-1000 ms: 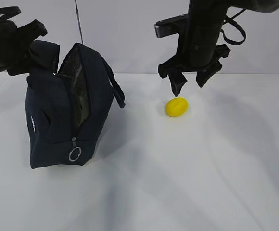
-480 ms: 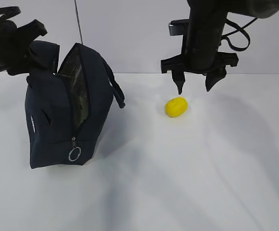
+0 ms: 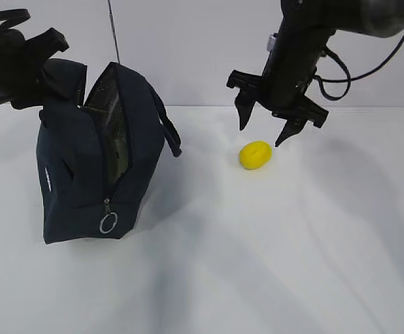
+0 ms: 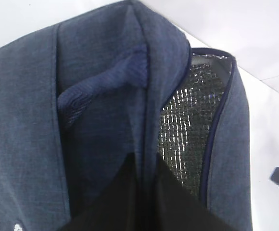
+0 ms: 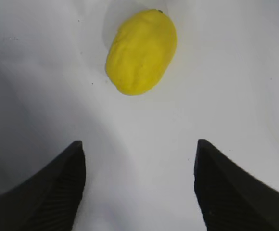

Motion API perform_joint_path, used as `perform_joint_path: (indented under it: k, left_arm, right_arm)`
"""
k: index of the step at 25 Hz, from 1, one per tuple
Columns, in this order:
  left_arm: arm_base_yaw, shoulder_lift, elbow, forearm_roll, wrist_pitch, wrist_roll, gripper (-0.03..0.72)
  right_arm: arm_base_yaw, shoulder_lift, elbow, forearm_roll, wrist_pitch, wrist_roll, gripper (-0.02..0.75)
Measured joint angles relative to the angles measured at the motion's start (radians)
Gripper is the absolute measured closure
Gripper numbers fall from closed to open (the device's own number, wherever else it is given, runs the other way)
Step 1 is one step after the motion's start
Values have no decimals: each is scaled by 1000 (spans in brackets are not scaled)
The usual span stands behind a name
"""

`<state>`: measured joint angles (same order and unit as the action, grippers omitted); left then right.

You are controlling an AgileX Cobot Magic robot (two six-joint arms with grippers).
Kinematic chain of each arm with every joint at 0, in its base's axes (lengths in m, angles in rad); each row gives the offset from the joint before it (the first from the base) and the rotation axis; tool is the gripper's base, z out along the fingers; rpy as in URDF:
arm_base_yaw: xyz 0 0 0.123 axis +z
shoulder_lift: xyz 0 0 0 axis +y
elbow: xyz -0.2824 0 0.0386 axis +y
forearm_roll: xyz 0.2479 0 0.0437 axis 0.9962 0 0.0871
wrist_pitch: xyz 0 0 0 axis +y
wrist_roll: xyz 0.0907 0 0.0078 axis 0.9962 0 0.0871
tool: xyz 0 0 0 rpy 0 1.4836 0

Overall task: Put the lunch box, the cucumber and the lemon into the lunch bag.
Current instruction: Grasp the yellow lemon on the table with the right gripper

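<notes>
Lunch bag (image 3: 94, 167) — left gripper (image 4: 144, 192) pinched on its rim, presumably to hold the mouth open. Lemon (image 3: 255, 154) on the table — right gripper (image 3: 263, 135) spread wide just above, empty.

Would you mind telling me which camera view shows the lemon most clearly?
The right wrist view: the lemon fills the upper frame, its dimpled skin sharp, lying ahead of the open right gripper. The exterior view shows it small on the table; the left wrist view misses it.

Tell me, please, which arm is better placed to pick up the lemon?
Right: its open gripper hovers just above the lemon, while the left gripper is shut on the lunch bag.
</notes>
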<state>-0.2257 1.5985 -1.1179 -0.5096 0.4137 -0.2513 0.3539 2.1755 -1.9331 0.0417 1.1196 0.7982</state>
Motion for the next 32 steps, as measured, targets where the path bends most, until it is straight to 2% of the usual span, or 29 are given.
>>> perform_joint_path:
  k: [3,14,20,32]
  left_arm:
    - [0,0,0,-1,0,0,685]
    - [0,0,0,-2,0,0,685]
    - [0,0,0,-2,0,0,685]
    - [0,0,0,4,0,0,685]
  right_arm:
    - [-15,33,0,50,-21,5,190]
    - [-43,58,2,27,-83,114,190]
    - [-44,104,2,76,-110,127,189]
    - [-52,142,2,89,-177,157,188]
